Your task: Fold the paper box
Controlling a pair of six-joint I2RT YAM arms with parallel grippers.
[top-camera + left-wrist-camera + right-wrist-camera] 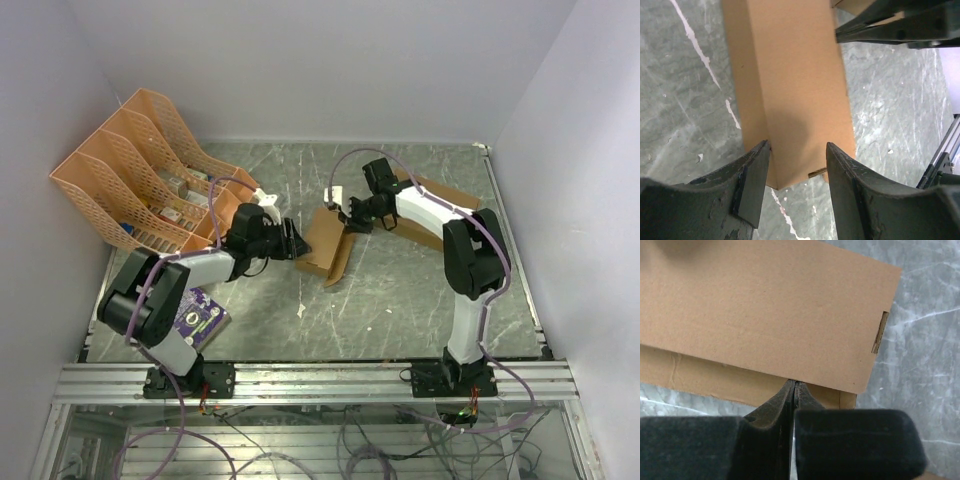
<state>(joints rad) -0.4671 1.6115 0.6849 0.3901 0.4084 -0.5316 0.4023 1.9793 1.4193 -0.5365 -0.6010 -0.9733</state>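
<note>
The paper box [325, 240] is plain brown card, partly folded, lying mid-table with a flap hanging at its near right. My left gripper [293, 243] meets its left end. In the left wrist view the jaws [797, 145] stand apart, open, and the box's [795, 75] end corner reaches between the fingertips with a gap at the left pad. My right gripper [352, 215] is at the box's far right side. In the right wrist view it [794, 383] is shut, tips pressed together under the edge of the box's [765, 305] top panel, nothing visible between them.
An orange mesh file rack [140, 170] stands at the back left. A second flat brown cardboard piece [450, 198] lies under the right arm. A purple packet [200, 315] sits by the left arm's base. Walls close in on three sides, with a metal rail [320, 380] in front.
</note>
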